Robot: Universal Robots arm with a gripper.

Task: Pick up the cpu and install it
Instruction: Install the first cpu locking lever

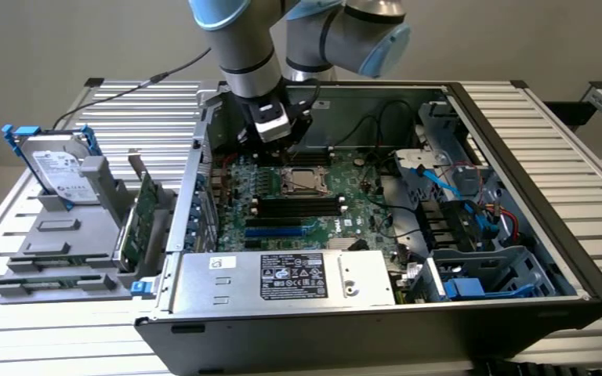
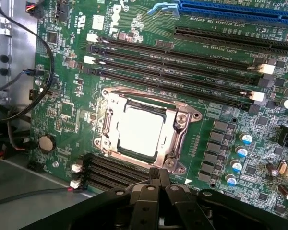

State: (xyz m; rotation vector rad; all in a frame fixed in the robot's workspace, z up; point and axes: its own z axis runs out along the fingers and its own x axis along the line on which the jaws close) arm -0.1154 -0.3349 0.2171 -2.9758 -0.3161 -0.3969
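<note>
Right now, one silver-grey robot arm with light blue caps [image 1: 248, 55] reaches down into one open black computer case [image 1: 385, 345]. The case stands on the silver slatted metal counter [image 1: 50, 345]. At the arm's end, the one black pincer [image 1: 291, 147] hangs just above the big green main board [image 1: 280, 215], near the socket. In the wrist view the pincer [image 2: 159, 172] has its two black fingers [image 2: 149, 201] pressed tight together. Nothing is between them.

The cpu [image 2: 140, 130], one small flat square chip with a dull silver top, is not held. It lies flat inside the one silver metal socket frame [image 2: 185, 120] in the middle of the board. It is close to the pincer tips but apart from them. In the exterior view the cpu [image 1: 303, 182] sits just in front of the pincer.

One round silver coin battery [image 2: 47, 142] sits on the board beside the socket. One long blue slot [image 2: 230, 7] runs along the board's edge.

On the exterior view's left, one silver hard drive in a blue frame [image 1: 59, 168] stands upright in one grey plastic stand [image 1: 60, 235]. One long green circuit card [image 1: 139, 215] stands on its edge between that stand and the case.
</note>
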